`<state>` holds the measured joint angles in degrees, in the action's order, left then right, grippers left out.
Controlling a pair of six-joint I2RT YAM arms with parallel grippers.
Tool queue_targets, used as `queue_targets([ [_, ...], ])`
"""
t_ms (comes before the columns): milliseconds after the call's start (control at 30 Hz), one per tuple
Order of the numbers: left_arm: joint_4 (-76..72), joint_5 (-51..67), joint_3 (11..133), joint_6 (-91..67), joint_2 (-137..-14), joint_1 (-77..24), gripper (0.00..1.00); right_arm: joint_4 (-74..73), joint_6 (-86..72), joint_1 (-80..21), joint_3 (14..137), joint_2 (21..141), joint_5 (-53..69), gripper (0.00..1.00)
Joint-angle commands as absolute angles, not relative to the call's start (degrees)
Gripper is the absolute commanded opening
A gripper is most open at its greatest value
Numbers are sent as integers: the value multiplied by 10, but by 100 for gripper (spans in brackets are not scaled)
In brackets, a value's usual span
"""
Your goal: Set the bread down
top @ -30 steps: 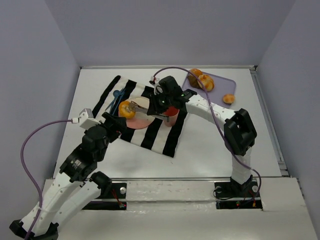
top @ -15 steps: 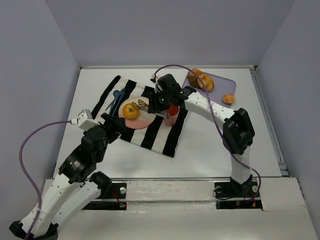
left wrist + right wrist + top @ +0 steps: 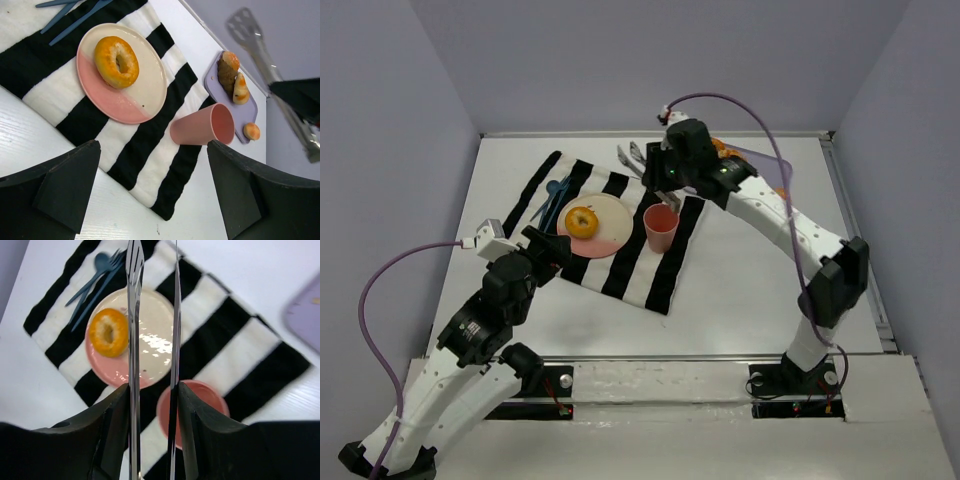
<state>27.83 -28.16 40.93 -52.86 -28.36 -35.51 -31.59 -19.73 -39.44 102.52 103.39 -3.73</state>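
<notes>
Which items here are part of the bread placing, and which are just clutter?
In the job:
- bagel, sitting on the plate
- tongs, gripped by the right end effector

Lying about:
- pink cup
- blue cutlery
- striped cloth
- purple tray with spare pastries
- left end effector, open, holding nothing
</notes>
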Motion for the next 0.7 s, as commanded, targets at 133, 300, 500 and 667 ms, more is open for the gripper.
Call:
queue_targets([
  [133, 261, -293, 402, -526, -282, -353, 99, -314, -222, -170, 811, 776, -161, 45],
  [300, 253, -286, 400, -520, -288, -353, 99, -330, -221, -54, 738, 744, -152, 45],
  [500, 247, -283, 394, -519, -289, -353, 99, -330, -214, 25, 715, 807, -92, 47],
  [667, 246, -284, 393, -518, -291, -353, 99, -323, -213, 25, 718, 828, -79, 53],
])
